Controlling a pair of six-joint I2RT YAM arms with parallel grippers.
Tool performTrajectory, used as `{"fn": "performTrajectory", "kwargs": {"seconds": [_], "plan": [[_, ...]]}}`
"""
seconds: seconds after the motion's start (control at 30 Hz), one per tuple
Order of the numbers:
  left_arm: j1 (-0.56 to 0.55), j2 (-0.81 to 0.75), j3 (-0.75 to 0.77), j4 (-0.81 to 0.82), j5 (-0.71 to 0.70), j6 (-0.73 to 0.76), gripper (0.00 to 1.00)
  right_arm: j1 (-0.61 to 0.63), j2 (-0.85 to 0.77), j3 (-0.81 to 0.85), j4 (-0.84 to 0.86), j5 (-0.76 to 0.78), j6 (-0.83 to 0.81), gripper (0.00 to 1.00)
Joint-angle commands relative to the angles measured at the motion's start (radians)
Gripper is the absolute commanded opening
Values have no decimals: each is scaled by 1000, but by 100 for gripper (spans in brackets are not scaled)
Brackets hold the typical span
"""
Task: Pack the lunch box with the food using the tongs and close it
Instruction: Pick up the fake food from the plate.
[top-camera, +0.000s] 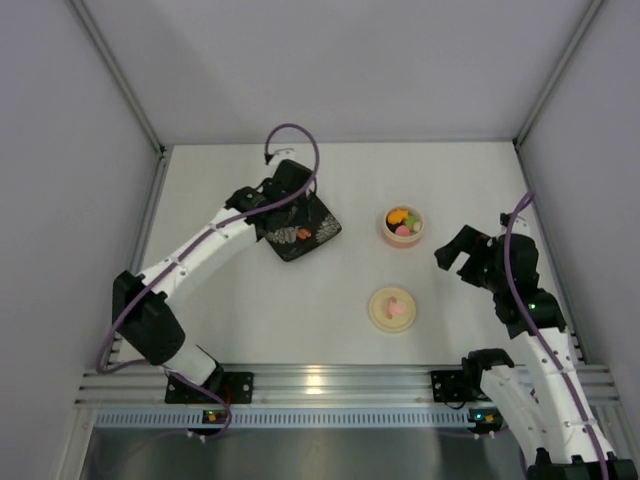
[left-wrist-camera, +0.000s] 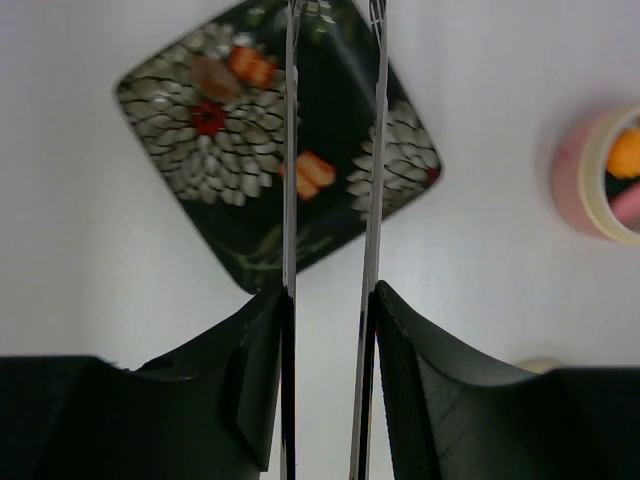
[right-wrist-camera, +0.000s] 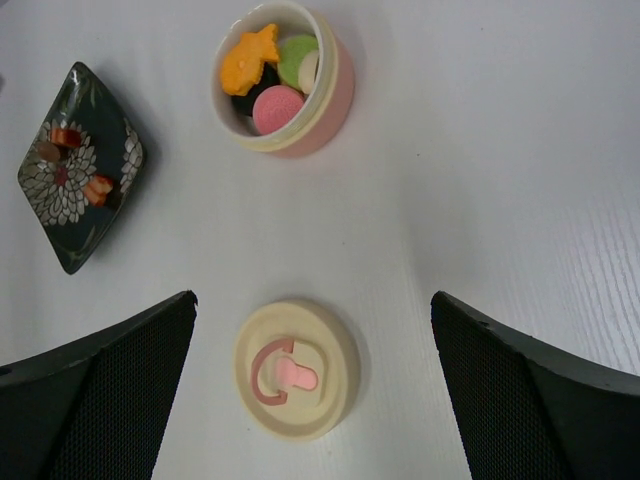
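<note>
Where grey walls (top-camera: 60, 150) rise, the white table (top-camera: 300, 320) holds the lunch box (top-camera: 404, 226).

I am seeing bare table (top-camera: 300, 310) between the plate (top-camera: 322, 222) and the lunch box (right-wrist-camera: 338, 95); no gripper is there. The lid (right-wrist-camera: 297, 368) is lying apart, nearer to the arm bases. The left arm (top-camera: 195, 250) and the tongs (left-wrist-camera: 290, 150) are covering the plate from above.
</note>
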Motion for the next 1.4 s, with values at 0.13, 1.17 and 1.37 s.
{"fn": "performTrajectory", "kwargs": {"seconds": [0.13, 1.17, 1.37], "plan": [[166, -156, -196, 69, -36, -34, 46, -16, 20, 12, 52, -24, -4, 100], [216, -79, -291, 155, 23, -61, 44, -16, 18, -27, 76, -36, -1, 99], [215, -81, -310, 155, 22, -64, 44, -16, 18, -28, 75, -36, -1, 99]]}}
